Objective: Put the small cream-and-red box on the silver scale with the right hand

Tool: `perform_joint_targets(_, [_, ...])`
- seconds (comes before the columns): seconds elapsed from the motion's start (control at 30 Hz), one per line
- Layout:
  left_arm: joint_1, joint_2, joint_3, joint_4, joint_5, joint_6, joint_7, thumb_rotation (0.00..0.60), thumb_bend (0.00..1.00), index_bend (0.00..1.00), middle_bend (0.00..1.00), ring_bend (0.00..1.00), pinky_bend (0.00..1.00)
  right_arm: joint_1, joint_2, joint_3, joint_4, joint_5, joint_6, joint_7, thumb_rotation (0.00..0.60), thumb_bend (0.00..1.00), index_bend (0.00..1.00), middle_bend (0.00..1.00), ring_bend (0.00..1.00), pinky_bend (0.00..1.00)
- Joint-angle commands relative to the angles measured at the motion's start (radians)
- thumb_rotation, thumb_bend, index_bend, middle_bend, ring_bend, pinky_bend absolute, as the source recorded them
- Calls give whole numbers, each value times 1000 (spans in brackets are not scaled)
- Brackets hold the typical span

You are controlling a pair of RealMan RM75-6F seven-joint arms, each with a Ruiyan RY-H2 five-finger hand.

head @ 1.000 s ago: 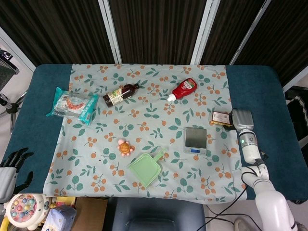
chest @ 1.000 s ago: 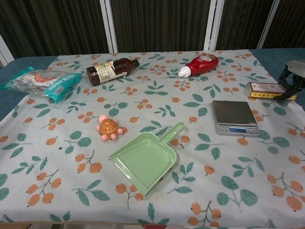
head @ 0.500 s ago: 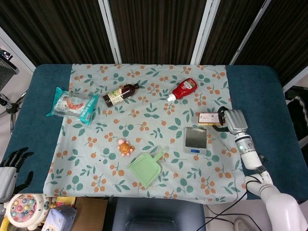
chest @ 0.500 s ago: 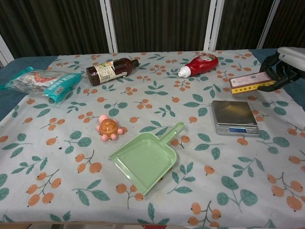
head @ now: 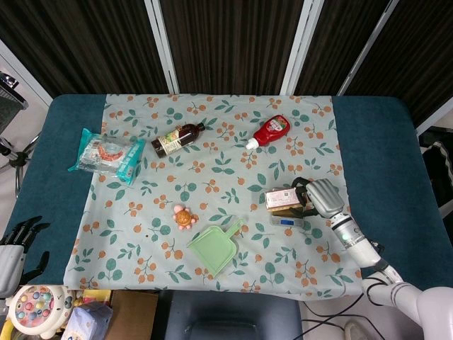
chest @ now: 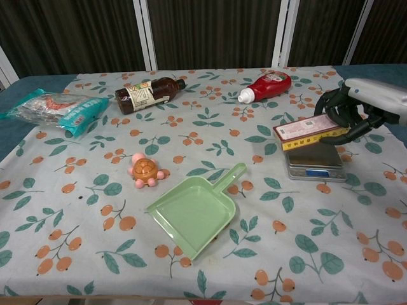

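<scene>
While the right hand (chest: 348, 113) grips the small cream-and-red cardboard box (chest: 310, 131) just above the flat silver metal scale (chest: 313, 162), lowering and release seem next.

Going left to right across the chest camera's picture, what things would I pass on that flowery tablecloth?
Snack packet → brown bottle (the toy turtle sits below it) → green dustpan → ketchup bottle → cream-and-red box over the silver scale → right hand.

R hand (chest: 346, 114) lifted box (chest: 310, 133) off cloth, carried left; now over scale (chest: 313, 165).
</scene>
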Motion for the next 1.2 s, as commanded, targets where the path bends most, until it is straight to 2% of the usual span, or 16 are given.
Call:
perform_joint_targets(0.03, [-1, 1, -1, 1, -1, -1, -3, 600, 434, 238, 132, 147, 341, -6, 9, -13, -19, -3, -22, -50, 600, 666, 930, 795, 777, 825])
perform_joint_targets(0.4, [2, 1, 1, 0, -2, -1, -4, 600, 433, 239, 132, 148, 342, -59, 20, 6, -67, 39, 17, -236, 600, 666, 929, 796, 772, 825])
perform_joint_targets(0.5, [3, 2, 3, -1, -1, 0, -1, 600, 433, 239, 132, 148, 342, -71, 46, 10, -115, 76, -23, -331, 600, 666, 911, 782, 712, 815])
perform_joint_targets(0.6, [5, 1, 4, -2, 0, 2, 2, 600, 433, 239, 133, 148, 342, -79, 83, 17, -192, 118, -69, -406, 600, 646, 786, 672, 611, 765])
perform_joint_targets(0.7, [5, 0, 5, -2, -1, 2, 6, 600, 434, 239, 133, 149, 342, -78, 123, 19, -264, 153, -121, -451, 600, 568, 599, 524, 475, 669])
perform_joint_targets(0.77, [7, 0, 6, -3, 0, 3, 7, 600, 434, 239, 133, 149, 342, -74, 150, 19, -304, 171, -158, -463, 600, 495, 446, 400, 329, 543])
perform_joint_targets(0.93, [14, -1, 11, -2, 6, 11, 8, 600, 433, 238, 133, 150, 342, -73, 191, 15, -359, 168, -177, -452, 600, 329, 198, 187, 79, 314])
perform_joint_targets(1.03, [14, -1, 12, -2, 8, 12, 9, 600, 433, 239, 133, 150, 343, -83, 193, 17, -354, 145, -140, -425, 600, 302, 132, 104, 4, 228])
perform_joint_targets(1.2, [1, -1, 0, -3, -1, -2, 11, 600, 432, 239, 133, 150, 342, -109, 214, 12, -362, 91, -54, -359, 600, 295, 123, 65, 0, 188])
